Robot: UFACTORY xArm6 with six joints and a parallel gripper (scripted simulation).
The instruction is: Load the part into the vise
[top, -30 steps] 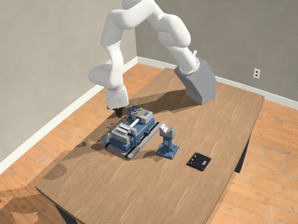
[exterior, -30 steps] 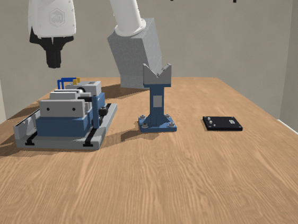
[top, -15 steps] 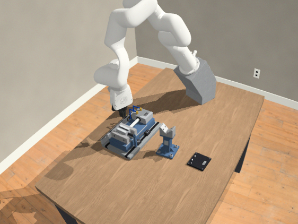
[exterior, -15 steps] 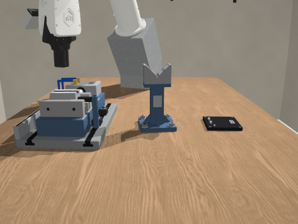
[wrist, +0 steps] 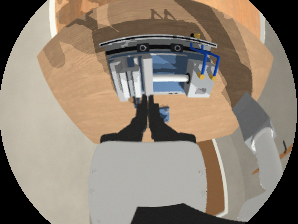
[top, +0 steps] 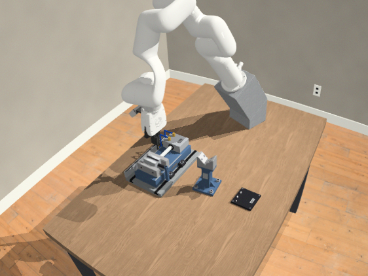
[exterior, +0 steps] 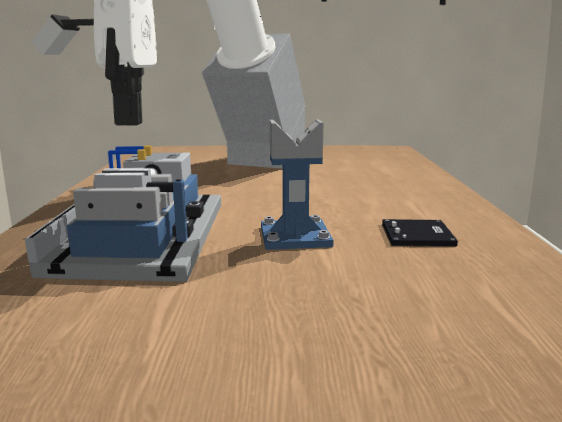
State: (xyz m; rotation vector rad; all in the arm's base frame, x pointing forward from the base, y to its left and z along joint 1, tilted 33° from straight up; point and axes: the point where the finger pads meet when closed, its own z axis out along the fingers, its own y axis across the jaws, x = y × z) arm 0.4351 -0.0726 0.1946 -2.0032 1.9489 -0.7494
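Observation:
The vise point(top: 162, 163) stands at the table's left, with its air cylinder point(top: 177, 142) at the far end and the fixed jaw point(exterior: 115, 204) at the near end. A grey block point(top: 151, 160) appears to lie between the jaws; I cannot tell its slot or its seating. The black infeed plate point(exterior: 420, 232) shows only small pegs, with no block on it. My gripper point(exterior: 126, 117) is shut and empty. It hangs well above the vise's far left side, near the cylinder. In the wrist view the closed fingers point(wrist: 149, 112) point at the vise point(wrist: 160, 72).
The blue V-block stand point(exterior: 296, 203) is fixed to the right of the vise, and its V is empty. The work stop post point(exterior: 178, 210) stands on the vise's right side. The arm's grey base point(top: 243, 101) sits at the table's far edge.

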